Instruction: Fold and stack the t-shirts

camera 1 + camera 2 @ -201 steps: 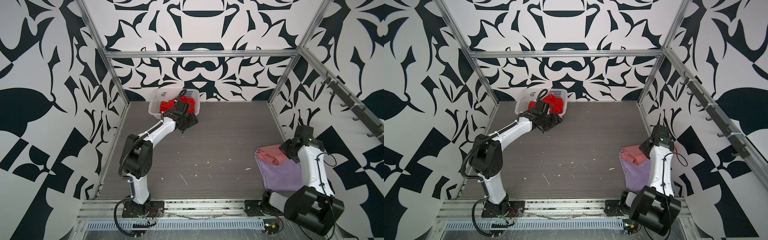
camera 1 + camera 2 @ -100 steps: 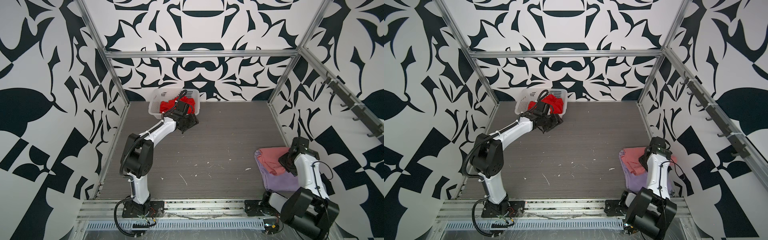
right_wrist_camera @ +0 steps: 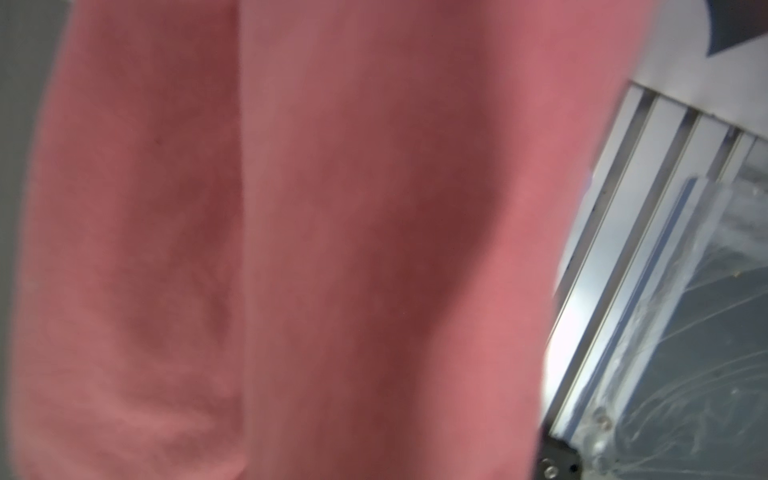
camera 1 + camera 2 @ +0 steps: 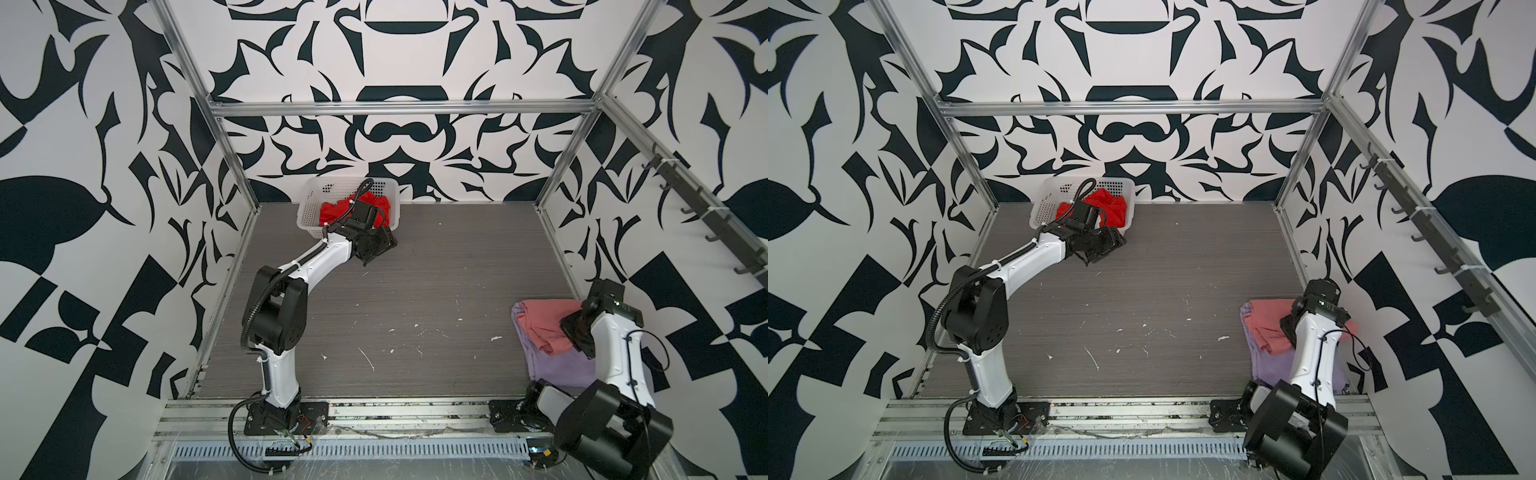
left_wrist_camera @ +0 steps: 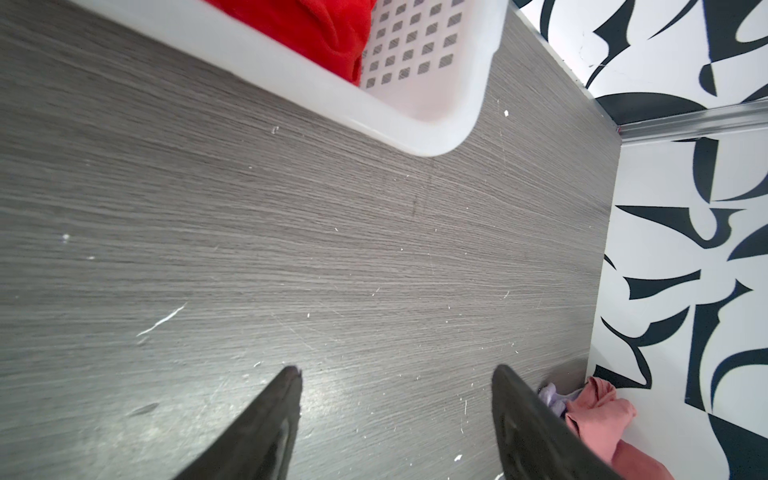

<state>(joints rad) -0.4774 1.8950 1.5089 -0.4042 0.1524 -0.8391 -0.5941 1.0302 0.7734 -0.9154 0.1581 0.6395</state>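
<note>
The red t-shirt (image 4: 332,210) (image 5: 316,29) lies bunched in the white lattice basket (image 4: 309,203) at the back. My left gripper (image 4: 378,253) (image 5: 397,370) hangs open and empty over bare table just in front of that basket. At the right, the salmon-pink t-shirt (image 4: 544,320) (image 4: 1266,320) lies on the pale lavender t-shirt (image 4: 557,370) (image 4: 1271,365). My right gripper (image 4: 575,338) is down at the pink shirt's near right side. Pink cloth (image 3: 332,249) fills the right wrist view and hides the fingers, which are shut on it.
The grey wood-grain table (image 4: 415,291) is walled by patterned panels and aluminium rails (image 4: 557,208). The shirt pile sits against the right wall, near the right arm's base (image 4: 519,411). A rack of dark hooks (image 4: 706,216) runs along the right wall.
My right arm has moved toward the front edge, drawing the pink shirt out longer over the lavender one. The left arm has stayed still by the basket.
</note>
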